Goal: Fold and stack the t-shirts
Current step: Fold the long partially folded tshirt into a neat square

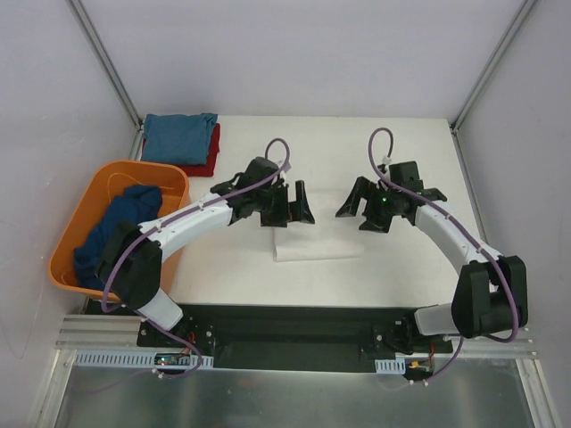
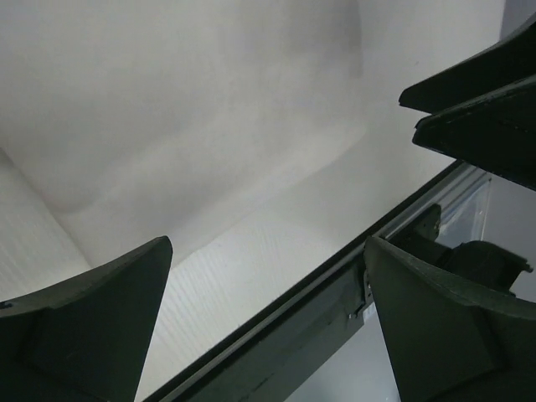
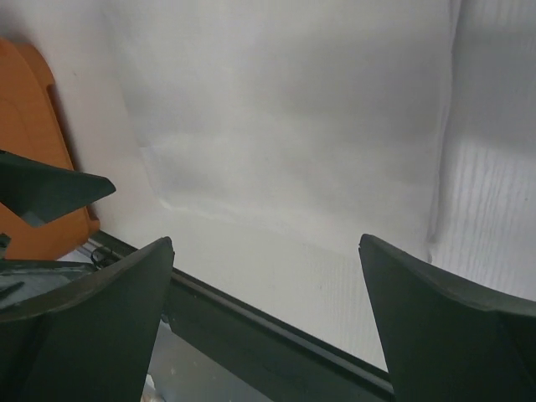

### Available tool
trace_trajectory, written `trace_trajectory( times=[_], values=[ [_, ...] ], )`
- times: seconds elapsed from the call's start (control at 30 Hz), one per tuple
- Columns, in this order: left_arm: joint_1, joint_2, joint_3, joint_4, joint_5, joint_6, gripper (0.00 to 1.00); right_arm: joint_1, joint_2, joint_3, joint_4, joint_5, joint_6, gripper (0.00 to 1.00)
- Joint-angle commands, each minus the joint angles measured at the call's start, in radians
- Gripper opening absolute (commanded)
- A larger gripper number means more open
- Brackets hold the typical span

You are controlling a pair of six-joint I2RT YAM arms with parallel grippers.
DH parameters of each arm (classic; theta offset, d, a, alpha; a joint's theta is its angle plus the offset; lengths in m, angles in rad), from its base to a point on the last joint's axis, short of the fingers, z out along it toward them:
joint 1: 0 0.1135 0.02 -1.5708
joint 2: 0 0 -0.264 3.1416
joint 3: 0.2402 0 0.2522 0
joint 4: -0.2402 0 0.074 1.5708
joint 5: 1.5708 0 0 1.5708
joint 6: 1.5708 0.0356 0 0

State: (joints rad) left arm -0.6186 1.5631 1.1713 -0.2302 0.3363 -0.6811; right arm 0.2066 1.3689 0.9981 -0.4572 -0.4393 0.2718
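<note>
A folded cream-white t-shirt (image 1: 321, 245) lies flat on the table near its front edge; no print or sleeves show. My left gripper (image 1: 290, 214) and right gripper (image 1: 361, 212) hover well above its left and right sides, facing each other, both open and empty. The left wrist view shows the pale cloth (image 2: 193, 109) beyond my open left gripper (image 2: 268, 251). The right wrist view shows the same cloth (image 3: 285, 109) beyond my open right gripper (image 3: 266, 243). A folded blue shirt (image 1: 181, 138) lies on a red one (image 1: 205, 160) at the back left. A navy shirt (image 1: 120, 227) lies crumpled in the basket.
The orange plastic basket (image 1: 89, 201) stands at the table's left edge and shows in the right wrist view (image 3: 33, 142). The black front rail (image 1: 294, 312) runs along the near edge of the table. Grey walls enclose the table on three sides.
</note>
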Motion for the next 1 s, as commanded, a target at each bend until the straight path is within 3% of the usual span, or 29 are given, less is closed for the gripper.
trace_trajectory(
  times=[0.0, 0.1, 0.27, 0.57, 0.73, 0.97],
  values=[
    [-0.044, 0.046, -0.078, 0.043, -0.009, -0.054, 0.99, 0.028, 0.037, -0.058, 0.087, -0.032, 0.050, 0.97],
    [-0.046, 0.106, -0.107, 0.046, -0.072, -0.067, 0.99, 0.034, 0.085, -0.090, 0.107, -0.013, 0.059, 0.97],
    [-0.046, 0.173, -0.163, 0.048, -0.062, -0.080, 0.99, 0.034, 0.136, -0.154, 0.132, 0.036, 0.060, 0.97],
    [-0.047, 0.071, -0.229, 0.046, -0.082, -0.077, 0.99, 0.034, 0.115, -0.147, 0.105, 0.022, 0.029, 0.97],
    [-0.046, -0.046, -0.176, -0.058, -0.134, -0.041, 0.99, 0.036, -0.097, -0.058, -0.003, 0.095, -0.039, 0.97],
    [-0.015, -0.130, -0.145, -0.158, -0.330, 0.012, 0.99, 0.034, -0.489, -0.076, -0.132, 0.436, -0.086, 0.97]
  ],
)
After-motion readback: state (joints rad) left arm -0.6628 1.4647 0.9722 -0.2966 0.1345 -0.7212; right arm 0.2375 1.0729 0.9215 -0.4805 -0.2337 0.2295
